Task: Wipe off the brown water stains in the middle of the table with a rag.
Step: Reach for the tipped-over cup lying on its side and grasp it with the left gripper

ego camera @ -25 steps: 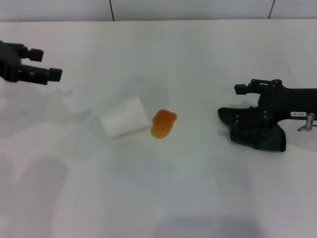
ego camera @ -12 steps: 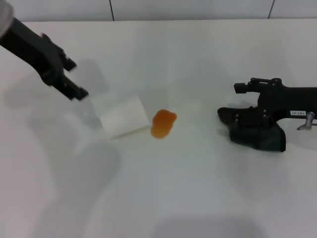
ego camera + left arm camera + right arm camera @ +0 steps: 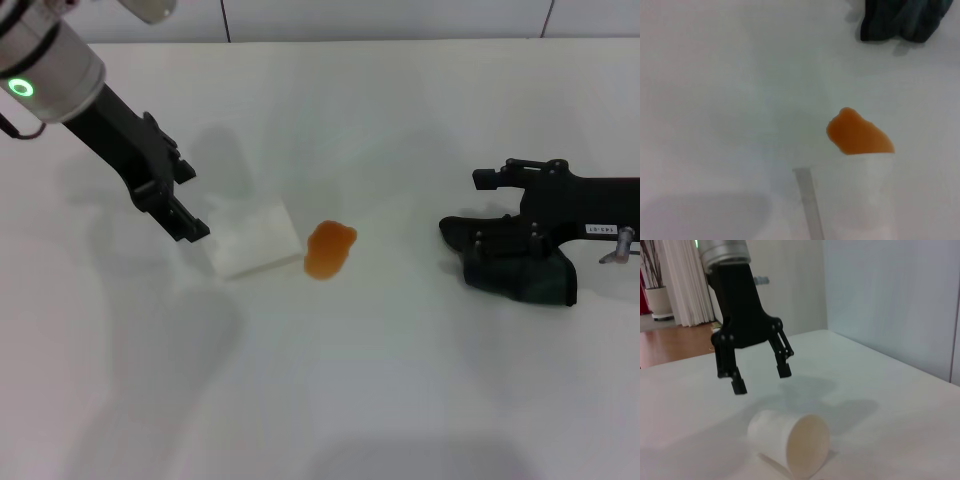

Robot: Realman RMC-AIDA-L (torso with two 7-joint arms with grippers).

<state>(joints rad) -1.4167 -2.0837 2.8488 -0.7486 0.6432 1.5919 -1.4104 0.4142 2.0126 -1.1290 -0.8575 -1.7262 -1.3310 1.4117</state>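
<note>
The brown water stain [image 3: 329, 249] is a small orange-brown blotch in the middle of the white table [image 3: 400, 380]; it also shows in the left wrist view [image 3: 860, 137]. The dark rag [image 3: 530, 275] lies bunched at the right, and my right gripper [image 3: 485, 245] rests low on the table, shut on the rag. A white paper cup [image 3: 255, 237] lies on its side just left of the stain. My left gripper [image 3: 192, 203] hangs open just left of the cup and a little above it. The right wrist view shows it [image 3: 761, 380] open over the cup [image 3: 790, 442].
The rag [image 3: 902, 22] shows far off in the left wrist view, beyond the stain and the cup [image 3: 860, 195]. The table's back edge meets a tiled wall [image 3: 400, 20]. Bare tabletop lies in front of the stain and between the stain and the rag.
My left arm has swung in from the far left and come down to the cup's left side, gripper open. The right gripper, rag, cup and stain have not moved.
</note>
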